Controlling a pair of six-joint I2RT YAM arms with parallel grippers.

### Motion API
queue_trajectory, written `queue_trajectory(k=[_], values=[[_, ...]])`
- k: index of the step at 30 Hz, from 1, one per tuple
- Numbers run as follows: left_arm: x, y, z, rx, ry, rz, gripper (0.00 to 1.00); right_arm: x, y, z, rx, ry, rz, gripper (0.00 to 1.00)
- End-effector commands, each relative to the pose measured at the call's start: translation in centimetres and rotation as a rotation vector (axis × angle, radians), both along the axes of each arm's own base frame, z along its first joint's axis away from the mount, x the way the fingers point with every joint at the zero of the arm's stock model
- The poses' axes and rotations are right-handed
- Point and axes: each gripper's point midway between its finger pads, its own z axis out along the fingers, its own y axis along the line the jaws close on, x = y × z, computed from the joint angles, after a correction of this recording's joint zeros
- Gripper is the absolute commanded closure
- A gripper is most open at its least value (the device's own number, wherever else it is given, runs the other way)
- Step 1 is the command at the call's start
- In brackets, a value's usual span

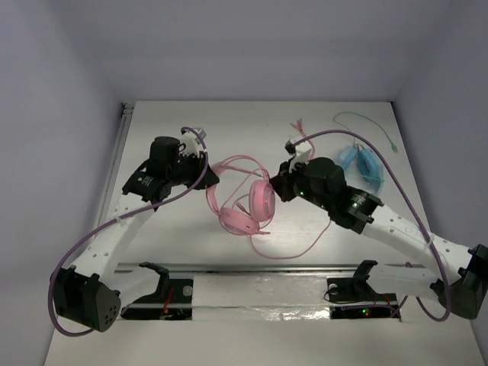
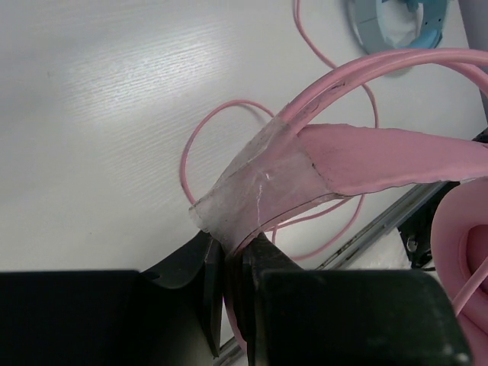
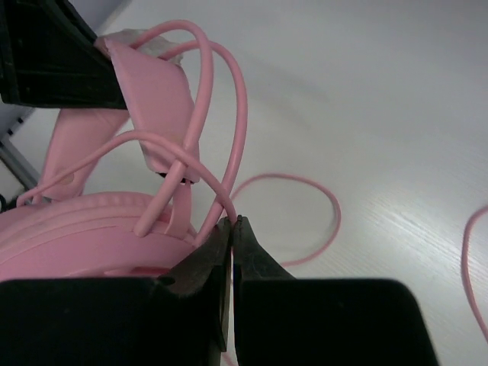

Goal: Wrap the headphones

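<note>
White worktop (image 1: 252, 126), grey walls (image 1: 61, 76) around. Centre-left of frame: left end effector (image 1: 207, 177), pressed together on the headband (image 2: 381, 160) of the headphones (image 1: 236, 219). Centre: right end effector (image 1: 278, 183), pinching a thin pink strand beside an ear cup (image 1: 261, 200). Said headphones lie mid-frame between both. Upper right: blue headphones (image 1: 358, 162). Lower centre: looped cable (image 1: 293, 253).

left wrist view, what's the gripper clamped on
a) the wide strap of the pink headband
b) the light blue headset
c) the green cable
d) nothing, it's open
a, the left gripper is shut on the end of the wide strap of the pink headphones.
</note>
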Motion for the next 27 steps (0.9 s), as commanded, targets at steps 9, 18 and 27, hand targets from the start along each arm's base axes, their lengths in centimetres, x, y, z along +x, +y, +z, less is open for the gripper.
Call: queue_trajectory(k=[9, 18, 27], values=[[1.6, -1.1, 10.3, -0.204, -0.182, 0.069, 1.0, -0.5, 3.3, 3.3, 0.416, -0.129, 0.126, 0.71], [2.0, 0.2, 12.0, -0.173, -0.211, 0.147, 1.0, 0.3, 4.1, 0.6, 0.5, -0.134, 0.179, 0.47], [2.5, -0.6, 14.5, -0.242, -0.225, 0.142, 1.0, 0.7, 4.2, -2.0, 0.56, -0.101, 0.173, 0.48]])
